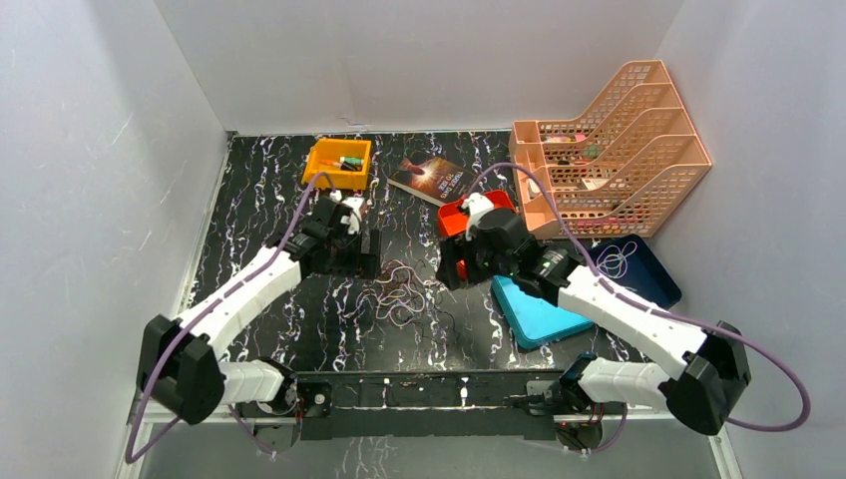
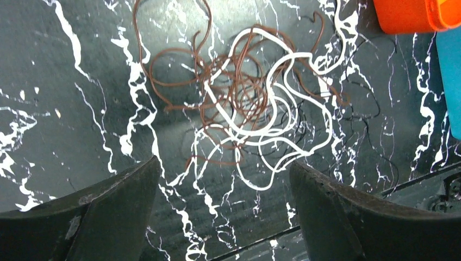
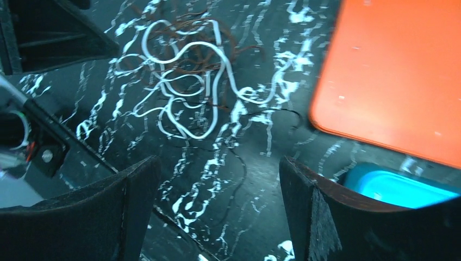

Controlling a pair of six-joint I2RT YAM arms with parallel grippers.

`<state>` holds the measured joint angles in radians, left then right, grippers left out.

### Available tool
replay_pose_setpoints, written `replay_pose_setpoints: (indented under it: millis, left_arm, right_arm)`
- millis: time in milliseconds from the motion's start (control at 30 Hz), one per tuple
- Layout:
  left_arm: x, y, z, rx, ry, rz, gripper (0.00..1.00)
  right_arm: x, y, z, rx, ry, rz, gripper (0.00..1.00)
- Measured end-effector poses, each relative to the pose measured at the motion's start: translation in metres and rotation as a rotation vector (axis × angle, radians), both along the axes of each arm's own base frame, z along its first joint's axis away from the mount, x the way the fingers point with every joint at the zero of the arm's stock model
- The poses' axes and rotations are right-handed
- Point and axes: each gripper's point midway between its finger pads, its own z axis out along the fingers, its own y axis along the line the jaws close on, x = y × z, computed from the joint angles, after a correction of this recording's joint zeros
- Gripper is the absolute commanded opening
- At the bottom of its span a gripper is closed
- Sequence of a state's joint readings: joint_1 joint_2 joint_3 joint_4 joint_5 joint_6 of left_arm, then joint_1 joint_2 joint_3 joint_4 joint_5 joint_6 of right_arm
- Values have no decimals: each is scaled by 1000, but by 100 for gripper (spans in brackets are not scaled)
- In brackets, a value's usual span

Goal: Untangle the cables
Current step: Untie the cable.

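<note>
The cables [image 1: 399,291] lie as one loose tangle on the black marbled table, between my two grippers. In the left wrist view a whitish cable [image 2: 270,109] loops through brown cables [image 2: 174,51] and thin black ones. My left gripper [image 2: 224,163] hangs open just short of the tangle, with nothing between its fingers. It is to the left of the pile in the top view [image 1: 366,254]. My right gripper [image 3: 218,160] is open too and empty, to the right of the tangle [image 3: 185,81]. A thin black strand [image 3: 243,163] runs under its jaws.
A red container [image 1: 469,215] and a light blue lid [image 1: 539,309] sit close under the right arm. Behind are an orange bin [image 1: 337,160], a book [image 1: 431,178] and a peach file rack [image 1: 609,150]. A dark blue tray [image 1: 648,274] holds a coiled cord.
</note>
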<state>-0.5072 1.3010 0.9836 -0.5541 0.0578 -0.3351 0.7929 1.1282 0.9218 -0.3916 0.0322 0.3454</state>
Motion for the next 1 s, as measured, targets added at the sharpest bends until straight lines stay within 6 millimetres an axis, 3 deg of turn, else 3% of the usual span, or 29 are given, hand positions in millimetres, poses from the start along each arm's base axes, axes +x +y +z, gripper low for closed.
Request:
replay_pose_setpoints:
  millis: [167,300,500,633,833,1000]
  left_arm:
    - [-24,10,0,-35,-18,20,86]
    - [-28,10,4,-59,-28,45,82]
    - [-26,11,4,-67,-25,92,80]
    - [-24,14,11,-72,-55,117,81]
    - [-23,20,35,-107,-150,143,82]
    - [-23,21,36,-105,-156,147,82]
  right_arm:
    - [-20,38,-4,42,11,144,80]
    - [-33,64,-10,62,13,251,68]
    - [-50,86,-58,-23,105,363,56]
    - [-50,92,-80,-63,150,374,49]
    - [-40,109,-87,-57,160,364,39]
    - [-33,121,-91,-42,182,341,43]
